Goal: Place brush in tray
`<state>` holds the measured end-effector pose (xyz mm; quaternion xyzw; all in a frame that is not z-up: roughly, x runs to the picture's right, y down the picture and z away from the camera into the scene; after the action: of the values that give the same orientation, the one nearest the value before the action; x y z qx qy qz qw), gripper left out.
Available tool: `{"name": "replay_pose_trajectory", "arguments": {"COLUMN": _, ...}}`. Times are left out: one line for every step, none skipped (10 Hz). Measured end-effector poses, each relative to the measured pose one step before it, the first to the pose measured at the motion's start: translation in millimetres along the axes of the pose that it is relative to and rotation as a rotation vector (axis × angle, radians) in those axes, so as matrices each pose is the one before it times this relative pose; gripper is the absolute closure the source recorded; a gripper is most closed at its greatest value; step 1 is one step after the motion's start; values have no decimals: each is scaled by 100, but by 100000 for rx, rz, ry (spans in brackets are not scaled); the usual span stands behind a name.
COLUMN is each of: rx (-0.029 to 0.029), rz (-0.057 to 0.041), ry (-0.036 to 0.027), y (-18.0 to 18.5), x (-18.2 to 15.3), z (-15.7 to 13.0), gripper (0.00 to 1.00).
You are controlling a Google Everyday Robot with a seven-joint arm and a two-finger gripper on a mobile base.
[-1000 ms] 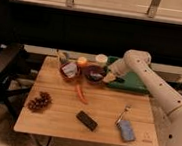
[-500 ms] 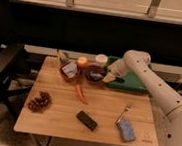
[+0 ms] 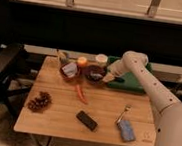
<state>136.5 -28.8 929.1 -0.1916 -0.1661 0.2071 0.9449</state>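
The maroon bowl (image 3: 94, 74) stands at the back middle of the wooden table (image 3: 58, 118). My gripper (image 3: 107, 77) is at the bowl's right rim, low over it. A pale greyish bit (image 3: 97, 76) lies in the bowl right by the gripper and looks like the brush's head. A slim dark shape (image 3: 117, 80) runs right from the gripper toward the tray and may be its handle. The green tray (image 3: 135, 82) sits right of the bowl, partly hidden behind my arm (image 3: 144, 77).
A second bowl (image 3: 69, 69) with pale contents, an orange ball (image 3: 81, 61) and a white cup (image 3: 101, 59) stand at the back. A red pepper (image 3: 81, 94), grapes (image 3: 39, 101), a black block (image 3: 86, 120) and a blue pad (image 3: 126, 129) lie in front. A chair (image 3: 1, 71) stands left.
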Motion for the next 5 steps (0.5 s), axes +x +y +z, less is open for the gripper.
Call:
{"name": "replay_pose_trajectory", "arguments": {"rx": -640, "rz": 262, "ry": 90, "y": -20, "x": 165, "z": 334, "gripper": 35}}
{"name": "replay_pose_trajectory", "arguments": {"rx": -1088, "rz": 407, "ry": 143, "y": 14, "x": 103, "z": 479, "gripper": 35}}
{"name": "replay_pose_trajectory", "arguments": {"rx": -1521, "rz": 949, "ry": 448, "y": 101, "x": 408, "z": 632, "gripper": 35}}
{"name": "replay_pose_trajectory", "arguments": {"rx": -1254, "rz": 675, "ry": 195, "y": 90, "x": 141, "z": 509, "gripper": 35}}
{"name": "replay_pose_trajectory", "arguments": {"rx": -828, "rz": 393, "ry": 342, "y": 75, "x": 126, "z": 336, "gripper": 37}}
